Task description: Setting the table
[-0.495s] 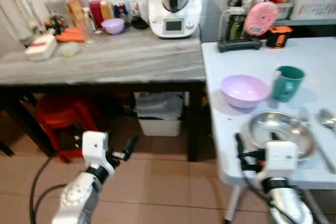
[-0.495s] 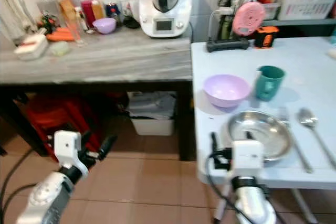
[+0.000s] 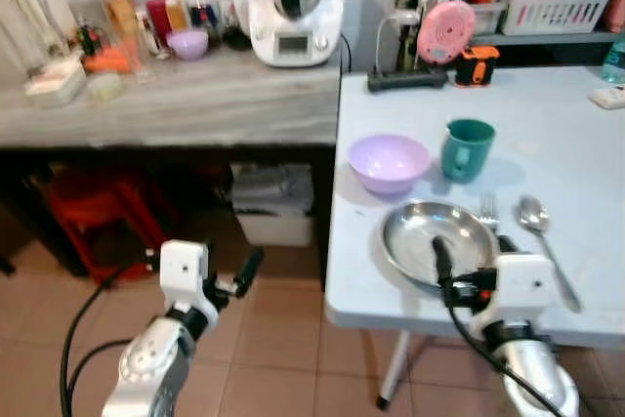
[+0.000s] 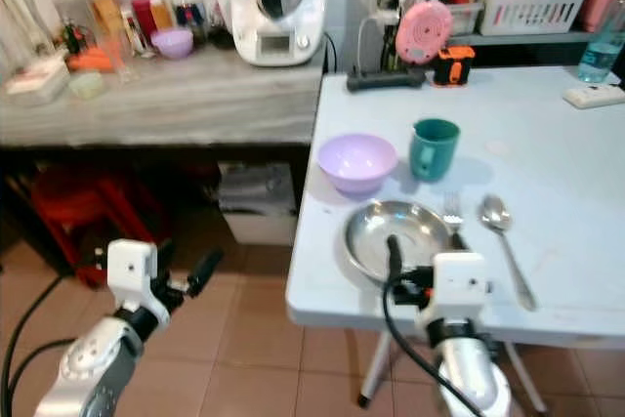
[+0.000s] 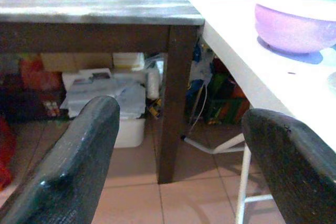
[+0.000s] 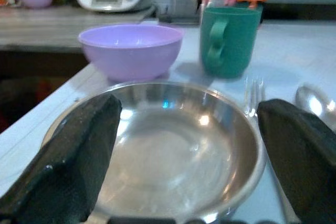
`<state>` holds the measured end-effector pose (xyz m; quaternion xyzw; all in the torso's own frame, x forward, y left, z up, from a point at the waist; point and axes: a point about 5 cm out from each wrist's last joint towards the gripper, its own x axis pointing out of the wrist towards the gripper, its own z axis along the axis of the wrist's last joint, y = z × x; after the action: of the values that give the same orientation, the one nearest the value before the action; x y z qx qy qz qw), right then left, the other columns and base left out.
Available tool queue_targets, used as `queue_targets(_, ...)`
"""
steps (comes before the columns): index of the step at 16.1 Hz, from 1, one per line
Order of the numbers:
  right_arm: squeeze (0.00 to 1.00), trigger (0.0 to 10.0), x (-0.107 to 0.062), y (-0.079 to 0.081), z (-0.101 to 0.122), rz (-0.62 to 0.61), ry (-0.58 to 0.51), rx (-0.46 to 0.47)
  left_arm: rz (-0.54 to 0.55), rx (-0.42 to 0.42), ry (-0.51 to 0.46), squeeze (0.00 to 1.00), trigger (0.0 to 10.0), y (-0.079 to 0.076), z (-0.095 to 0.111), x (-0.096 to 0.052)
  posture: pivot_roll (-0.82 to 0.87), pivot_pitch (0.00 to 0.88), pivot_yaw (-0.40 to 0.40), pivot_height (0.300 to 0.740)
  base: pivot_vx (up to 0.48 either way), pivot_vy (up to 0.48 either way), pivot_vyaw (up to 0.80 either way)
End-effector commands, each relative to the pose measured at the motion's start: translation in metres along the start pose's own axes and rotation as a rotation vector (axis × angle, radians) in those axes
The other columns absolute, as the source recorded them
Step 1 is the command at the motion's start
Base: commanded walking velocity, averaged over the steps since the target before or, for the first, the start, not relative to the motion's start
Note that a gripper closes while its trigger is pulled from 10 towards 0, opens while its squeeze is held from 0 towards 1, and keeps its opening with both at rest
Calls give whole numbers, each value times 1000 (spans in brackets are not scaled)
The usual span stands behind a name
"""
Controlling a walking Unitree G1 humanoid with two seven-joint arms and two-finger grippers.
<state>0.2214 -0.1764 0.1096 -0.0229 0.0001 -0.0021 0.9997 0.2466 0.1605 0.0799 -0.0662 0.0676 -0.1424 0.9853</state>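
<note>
The bowl (image 3: 389, 161) is lilac, the cup (image 3: 467, 148) is dark green, the plate (image 3: 437, 238) is shiny silver, the table (image 3: 566, 124) is pale blue.

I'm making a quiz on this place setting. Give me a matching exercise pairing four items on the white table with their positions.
Items:
1. shiny round steel plate
2. lilac plastic bowl
3. teal plastic mug
4. steel spoon

Places:
A. right of the fork
B. right of the bowl
C. nearest the right gripper
D. behind the plate, near the table's left edge

Pairs: 1-C, 2-D, 3-B, 4-A
</note>
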Motion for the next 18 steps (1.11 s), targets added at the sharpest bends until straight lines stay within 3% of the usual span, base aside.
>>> queue_targets(1, 0, 10000, 2, 11, 1, 49, 4, 38, 1, 8, -2, 0, 10000, 4, 4, 3, -76, 0, 110, 740, 0, 0, 0)
queue_targets(9, 0, 10000, 1, 11, -3, 22, 23, 9, -17, 30, -10, 0, 10000, -5, 4, 16, -106, 0, 132, 740, 0, 0, 0)
queue_targets(18, 0, 10000, -3, 1, -4, -62, 49, 60, -63, 32, 1, 0, 10000, -13, 3, 29, -146, 0, 154, 740, 0, -27, 0)
